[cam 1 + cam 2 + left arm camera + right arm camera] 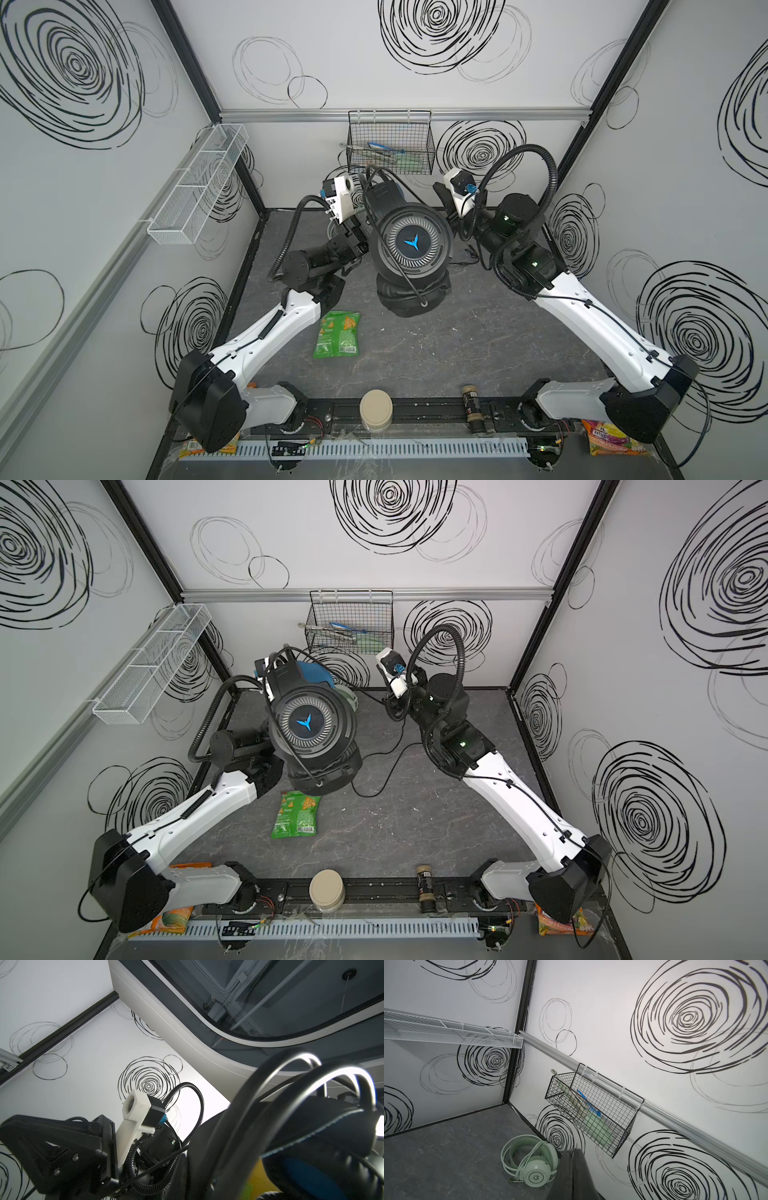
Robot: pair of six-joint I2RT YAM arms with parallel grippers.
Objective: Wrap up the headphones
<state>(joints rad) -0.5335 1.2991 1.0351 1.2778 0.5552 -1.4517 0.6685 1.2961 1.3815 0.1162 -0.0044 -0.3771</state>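
Both arms reach inward with elbows raised, the left gripper (358,226) and right gripper (573,1152) each clamped closed.

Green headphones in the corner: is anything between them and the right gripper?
Nothing visible is in the way. In the right wrist view the green headphones lie on the table well below the shut right gripper, with no object between them.

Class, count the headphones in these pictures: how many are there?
2. A black headset is raised between the arms; a mint-green headset lies by the back wall.
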